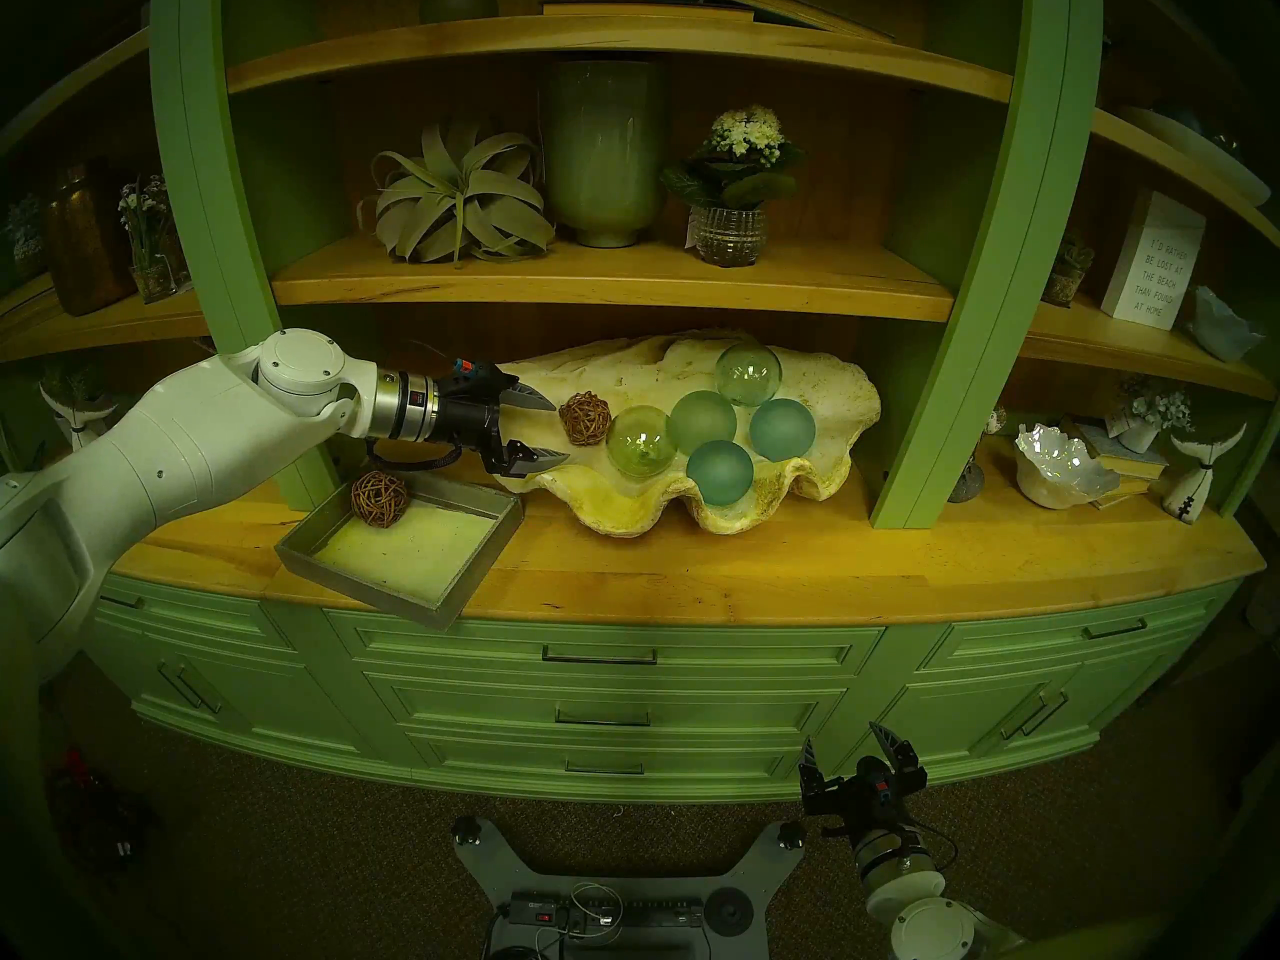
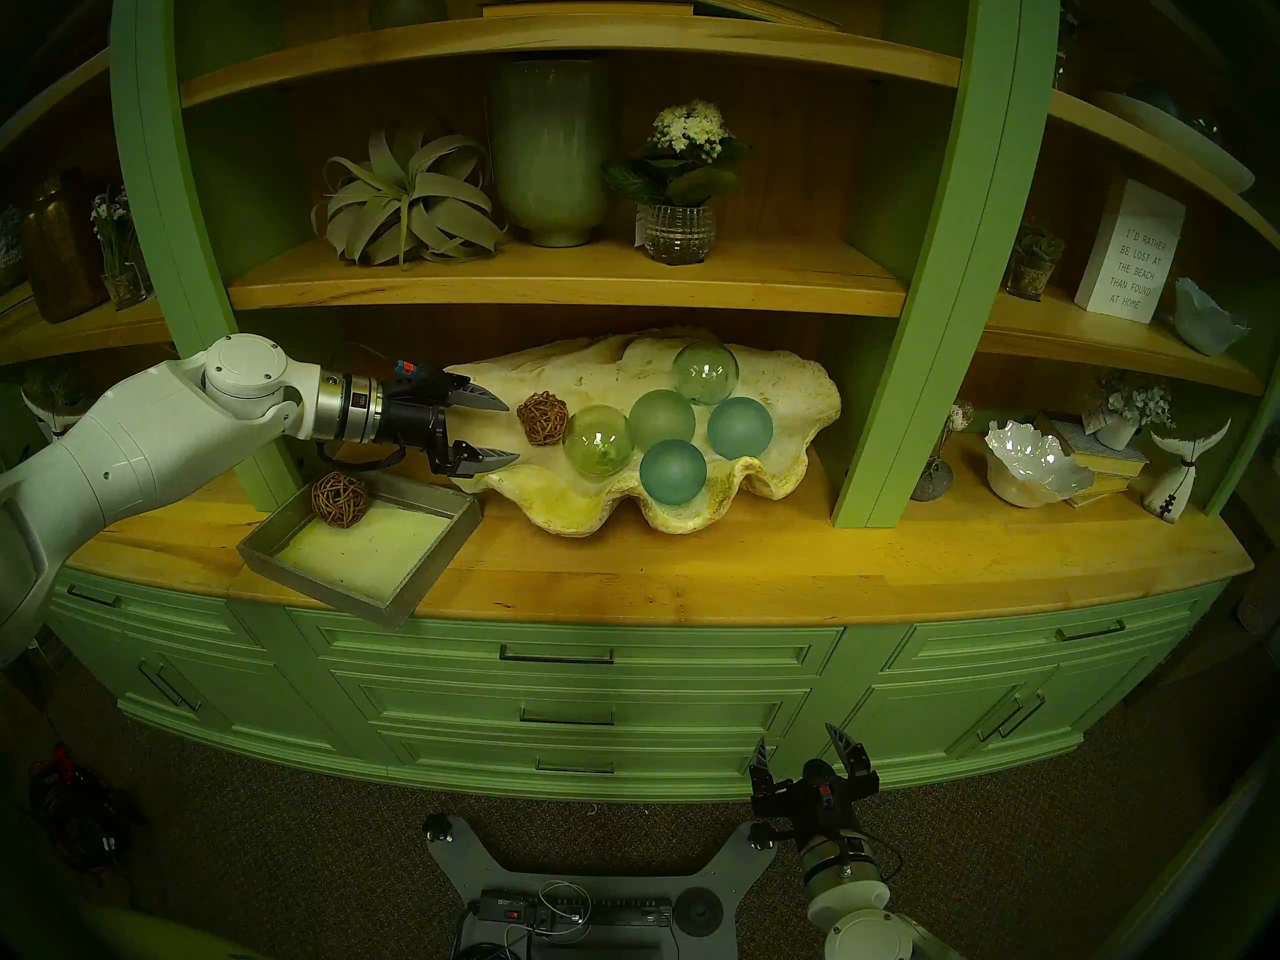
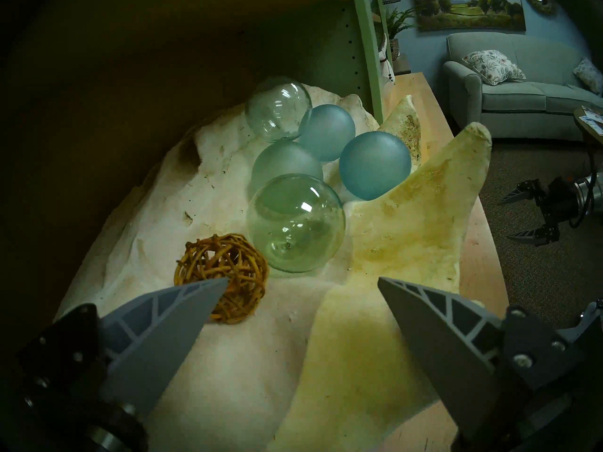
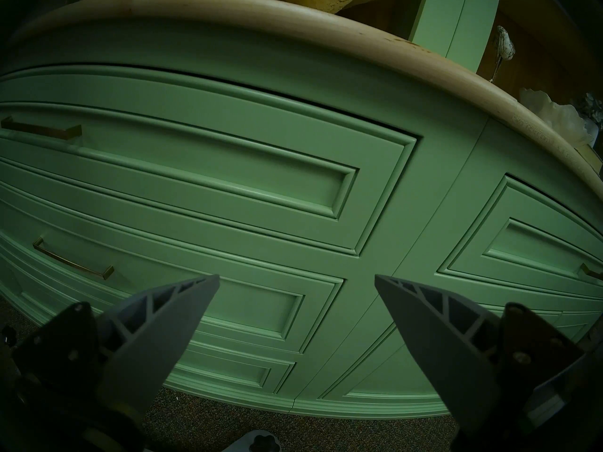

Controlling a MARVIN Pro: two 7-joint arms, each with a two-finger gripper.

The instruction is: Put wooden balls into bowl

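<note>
Balls: one in the tray, one in the shell.
Left to right: a woven ball [image 1: 378, 498] sits in the grey tray [image 1: 388, 595]; the left gripper [image 1: 557, 431] hangs wide open and empty over the shell's [image 1: 623, 515] left end; just beyond it the second ball [image 1: 585, 418] rests inside, touching a glass sphere [image 1: 641, 441]. The right gripper [image 1: 862, 744], low by the drawers, is open and empty.

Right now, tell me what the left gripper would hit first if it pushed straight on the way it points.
Probably the wicker ball lying in the clam shell. The left gripper is open and aimed into the shell, the ball just beyond one fingertip, the clear glass sphere behind it. Depth is uncertain; the shell floor could come first.
</note>
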